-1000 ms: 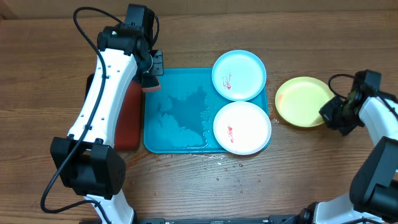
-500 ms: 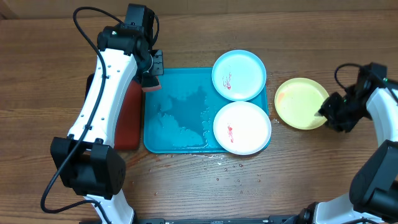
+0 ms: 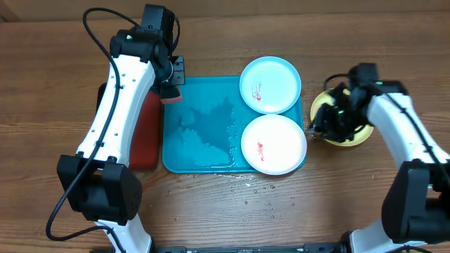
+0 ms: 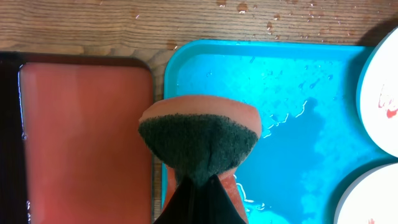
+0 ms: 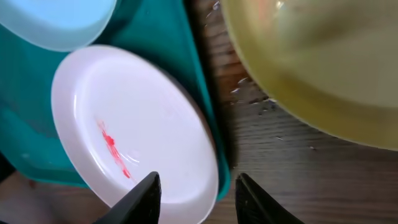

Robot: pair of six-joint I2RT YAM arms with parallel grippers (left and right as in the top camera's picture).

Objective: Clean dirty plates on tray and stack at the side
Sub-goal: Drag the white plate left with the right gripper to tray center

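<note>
Work surface: a wooden table (image 3: 211, 211) of mid-brown wood, its grain running left to right, filling most of the overhead view. Water droplets (image 3: 267, 188) speckle the wood on the near side, and more show in both wrist views. Lighting is soft and even, with faint shadows

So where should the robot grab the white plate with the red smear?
Probably its right rim, coming from the right. The white plate lies face up on the tray, so only the thin raised edge offers a hold, and that side sits nearest the open right pincer.
</note>
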